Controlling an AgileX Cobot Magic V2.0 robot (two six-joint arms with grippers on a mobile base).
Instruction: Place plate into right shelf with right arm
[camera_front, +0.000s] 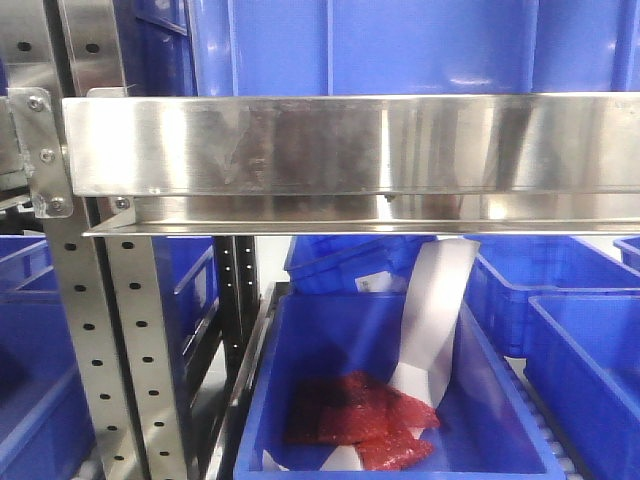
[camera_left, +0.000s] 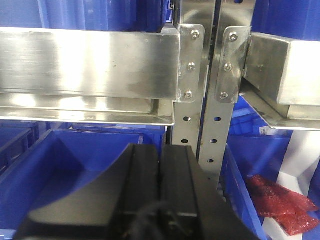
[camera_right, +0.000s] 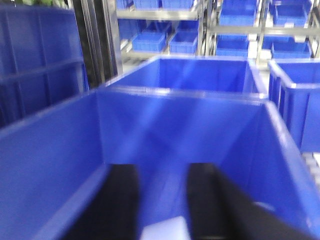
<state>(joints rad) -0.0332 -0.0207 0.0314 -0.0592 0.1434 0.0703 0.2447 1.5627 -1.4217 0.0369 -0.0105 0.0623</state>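
The right wrist view shows the right tool (camera_right: 162, 200) open over a blue bin (camera_right: 175, 125), with more bins on shelves behind. The left wrist view shows the left tool (camera_left: 160, 185) closed, near a shiny metal shelf (camera_left: 90, 65). The front view shows red packets (camera_front: 365, 420) in a bin; I cannot see the plate.

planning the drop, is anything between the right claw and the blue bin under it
Nothing visible does: the right claw hangs open directly over the blue bin, with only a pale scrap low between its fingers. No plate can be made out.
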